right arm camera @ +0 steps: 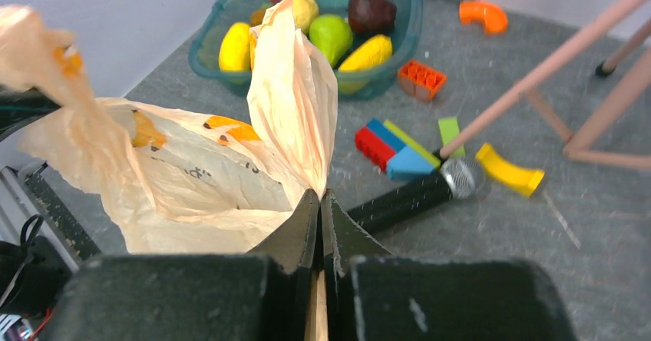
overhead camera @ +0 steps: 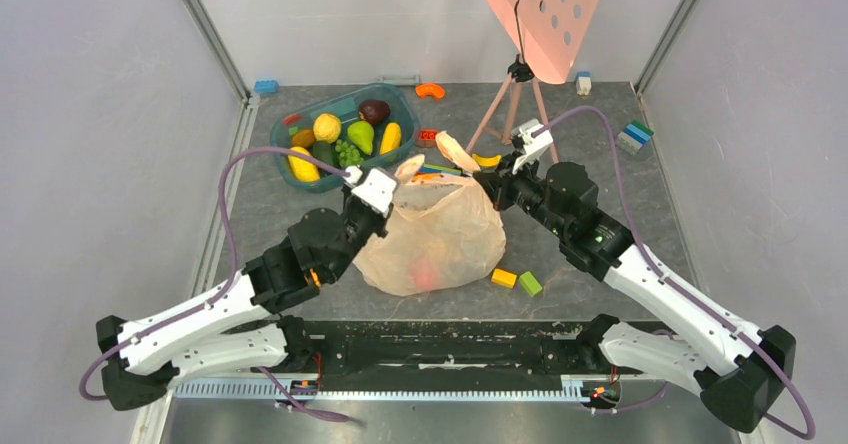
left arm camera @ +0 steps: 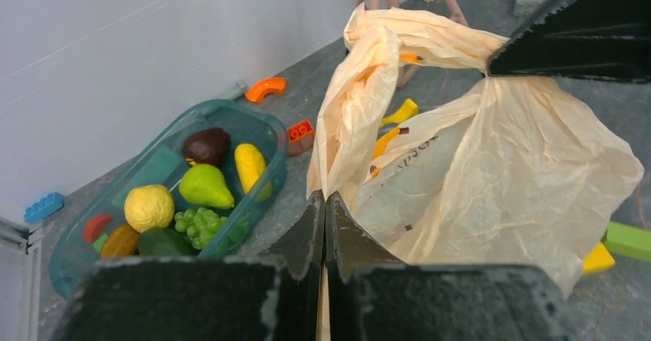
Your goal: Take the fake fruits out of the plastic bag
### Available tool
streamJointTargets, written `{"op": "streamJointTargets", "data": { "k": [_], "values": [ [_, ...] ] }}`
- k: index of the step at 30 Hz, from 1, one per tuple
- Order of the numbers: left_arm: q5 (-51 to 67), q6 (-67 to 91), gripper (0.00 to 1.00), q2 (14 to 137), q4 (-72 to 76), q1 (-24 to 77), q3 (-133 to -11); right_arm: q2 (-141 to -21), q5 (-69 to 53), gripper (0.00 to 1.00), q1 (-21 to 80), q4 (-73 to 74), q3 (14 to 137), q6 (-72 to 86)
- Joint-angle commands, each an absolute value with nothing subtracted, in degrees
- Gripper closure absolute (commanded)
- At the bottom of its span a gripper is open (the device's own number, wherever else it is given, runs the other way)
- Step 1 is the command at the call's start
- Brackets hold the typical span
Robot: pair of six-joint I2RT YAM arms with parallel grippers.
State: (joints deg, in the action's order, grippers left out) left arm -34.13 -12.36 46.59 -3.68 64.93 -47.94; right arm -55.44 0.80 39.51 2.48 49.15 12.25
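The cream-beige plastic bag (overhead camera: 435,234) hangs above the middle of the table, with a red round fruit (overhead camera: 429,273) showing faintly through its lower wall. My left gripper (overhead camera: 392,179) is shut on the bag's left handle (left arm camera: 355,103). My right gripper (overhead camera: 497,186) is shut on the bag's right handle (right arm camera: 295,103). The two handles are held apart above the bag. Other fake fruits lie in the teal tub (overhead camera: 290,169): a maroon one (overhead camera: 374,111), a yellow one (overhead camera: 327,127), a green pear (overhead camera: 360,136) and green grapes (overhead camera: 346,152).
A pink tripod (overhead camera: 512,104) stands behind the bag, under a pink perforated board (overhead camera: 545,9). Toy blocks lie around: yellow (overhead camera: 503,278) and green (overhead camera: 530,284) by the bag's right, orange pieces (overhead camera: 430,90) at the back. A black microphone (right arm camera: 414,195) lies beside the bag.
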Motion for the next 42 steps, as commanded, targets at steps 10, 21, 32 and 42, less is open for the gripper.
{"op": "streamJointTargets", "data": {
  "k": [10, 21, 32, 42],
  "values": [
    [-17.03, -10.45, 0.98, 53.62, 1.63, 54.50, -65.35, -56.37, 1.49, 1.00, 39.29, -14.84, 59.08, -4.57],
    [-10.75, 1.62, 0.98, 40.24, 6.45, 54.40, -41.78, -42.07, -2.36, 0.89, 39.29, -22.11, 31.11, 1.81],
    [-5.81, 4.61, 0.98, 33.43, 10.02, 54.40, -34.29, -31.73, -2.15, 0.29, 39.26, -13.73, 29.84, 4.51],
    [-5.97, 7.72, 0.98, 36.46, 10.03, 54.40, -36.83, -40.24, -12.08, 0.36, 39.37, 2.32, 49.51, 9.22]
  ]
}}
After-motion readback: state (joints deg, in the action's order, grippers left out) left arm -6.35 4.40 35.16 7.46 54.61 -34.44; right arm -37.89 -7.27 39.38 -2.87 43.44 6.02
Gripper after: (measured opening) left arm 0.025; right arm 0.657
